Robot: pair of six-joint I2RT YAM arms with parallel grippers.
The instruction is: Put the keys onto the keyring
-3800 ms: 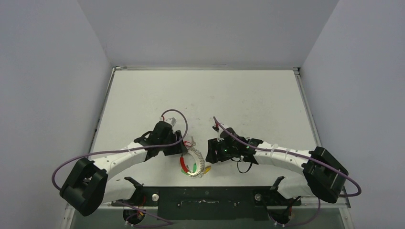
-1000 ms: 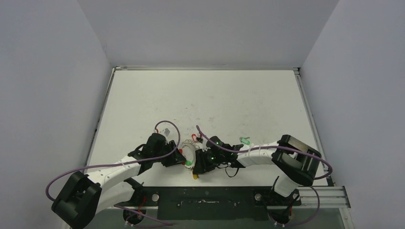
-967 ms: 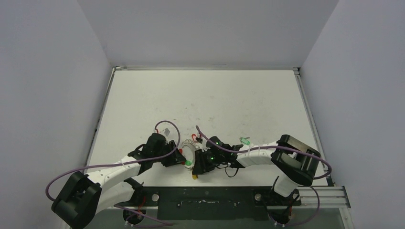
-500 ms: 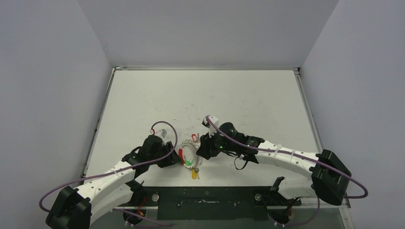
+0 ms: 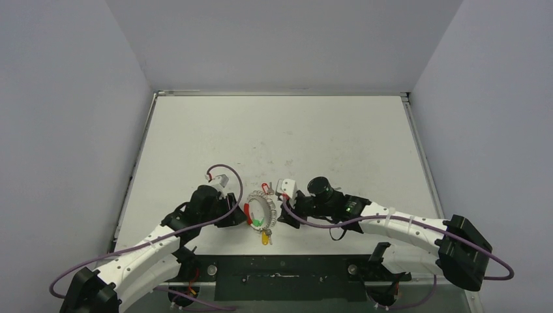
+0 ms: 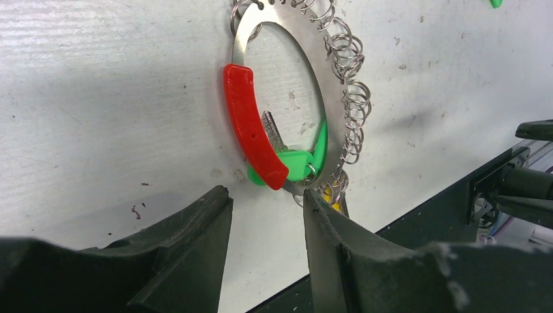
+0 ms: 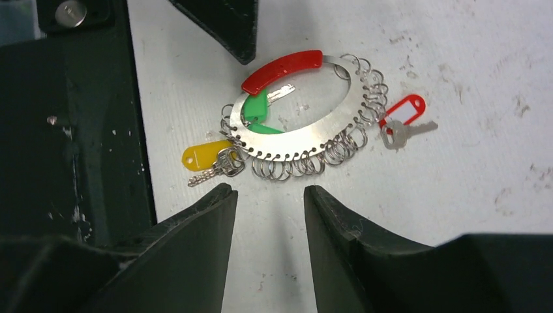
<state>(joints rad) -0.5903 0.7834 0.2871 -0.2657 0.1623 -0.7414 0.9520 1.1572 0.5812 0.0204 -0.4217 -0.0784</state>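
Note:
The keyring (image 5: 270,210), a flat silver ring edged with small wire loops and a red curved segment (image 7: 282,70), lies flat on the white table between my grippers. A green key (image 7: 257,114) lies inside the ring. A yellow key (image 7: 202,156) and a red key (image 7: 404,117) lie at its outer rim and seem hooked to loops. My left gripper (image 6: 266,195) is open and empty just left of the ring (image 6: 329,91), near the red segment (image 6: 251,127). My right gripper (image 7: 267,190) is open and empty just right of the ring.
The black base plate (image 5: 280,267) runs along the table's near edge, close in front of the yellow key (image 5: 265,238). A small green item (image 6: 497,2) shows at the top edge of the left wrist view. Grey walls enclose the table.
My right gripper has risen and turned. The left gripper has eased slightly back. The ring lies on the table.

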